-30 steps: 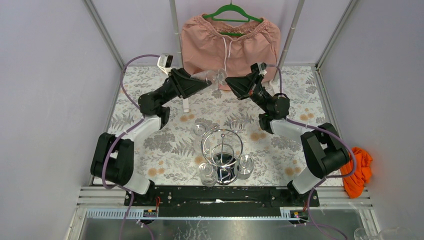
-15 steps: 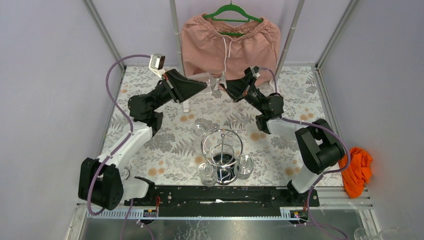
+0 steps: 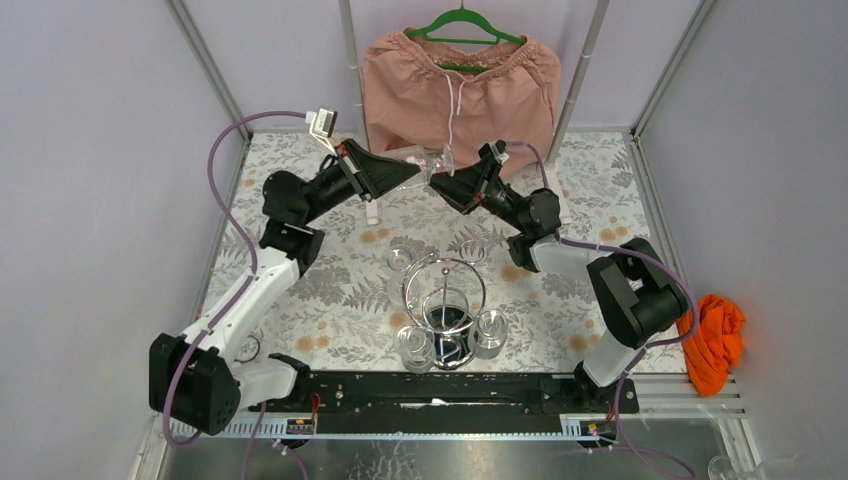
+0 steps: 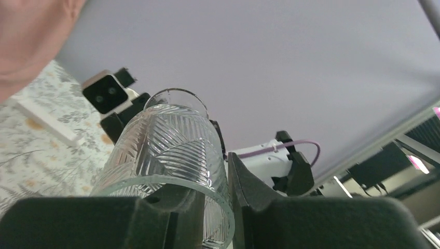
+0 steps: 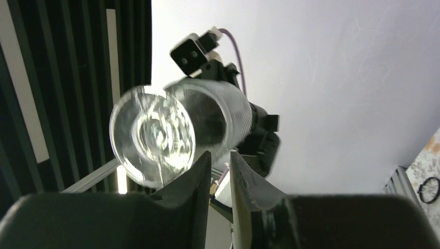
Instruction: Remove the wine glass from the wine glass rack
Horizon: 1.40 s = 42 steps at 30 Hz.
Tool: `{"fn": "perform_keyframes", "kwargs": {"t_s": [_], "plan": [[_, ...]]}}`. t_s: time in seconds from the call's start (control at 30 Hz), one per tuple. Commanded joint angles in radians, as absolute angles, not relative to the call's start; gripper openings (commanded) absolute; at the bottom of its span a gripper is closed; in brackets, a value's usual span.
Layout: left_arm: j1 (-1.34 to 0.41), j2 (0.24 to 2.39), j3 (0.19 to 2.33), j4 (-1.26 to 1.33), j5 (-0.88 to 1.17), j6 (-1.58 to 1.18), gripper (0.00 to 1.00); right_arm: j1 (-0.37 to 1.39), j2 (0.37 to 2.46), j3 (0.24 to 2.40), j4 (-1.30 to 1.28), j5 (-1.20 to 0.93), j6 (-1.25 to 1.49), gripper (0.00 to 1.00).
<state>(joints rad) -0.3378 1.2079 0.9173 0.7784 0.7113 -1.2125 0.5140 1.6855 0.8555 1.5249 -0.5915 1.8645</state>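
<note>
Wine glass (image 4: 166,145) is off the wine glass rack (image 3: 445,300), held sideways in the air near the far edge of the table (image 3: 340,300), in front of the pink shorts (image 3: 460,85). The left gripper (image 3: 408,170) pinches the bowl's rim wall, one finger inside and one outside. The right gripper (image 5: 220,155) has its jaws nearly together, with the glass's foot just past them; whether they touch cannot be told. Since half a second ago the right gripper has pushed leftward and the left gripper has stayed nearly in place. The rack stands mid-table toward the near edge, with open floral surface toward both side edges.
</note>
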Motion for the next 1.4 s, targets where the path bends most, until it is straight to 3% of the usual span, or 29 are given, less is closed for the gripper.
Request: {"fn": "perform_keyframes", "kwargs": {"t_s": [0.0,0.17,0.37,0.53,0.67,0.83,1.07,1.37], "plan": [[-0.335,1.147,1.075,0.407,0.569,-0.956,0.0,0.514,1.639,0.832,1.604,-0.625,1.802,0.27],[-0.334,1.149,1.273,-0.025,0.353,-0.704,0.0,0.482,1.598,0.79,1.524,-0.638,1.765,0.33],[-0.329,1.214,1.521,-0.363,0.144,-0.542,0.0,0.398,1.55,0.741,1.506,-0.702,1.781,0.32],[-0.325,1.299,1.713,-0.647,-0.088,-0.487,0.0,0.338,1.405,0.721,1.227,-0.745,1.604,0.32],[-0.295,1.42,1.965,-0.892,-0.165,-0.45,0.0,0.313,1.281,0.772,0.863,-0.738,1.394,0.3],[-0.23,1.525,2.1,-1.056,-0.136,-0.406,0.0,0.3,1.167,0.875,0.506,-0.686,1.16,0.3],[-0.122,1.618,2.12,-1.116,-0.027,-0.399,0.0,0.281,1.167,1.066,0.276,-0.762,1.074,0.29],[-0.061,1.754,2.119,-1.154,0.073,-0.358,0.0,0.281,1.123,1.288,-0.244,-0.526,0.706,0.34]]}}
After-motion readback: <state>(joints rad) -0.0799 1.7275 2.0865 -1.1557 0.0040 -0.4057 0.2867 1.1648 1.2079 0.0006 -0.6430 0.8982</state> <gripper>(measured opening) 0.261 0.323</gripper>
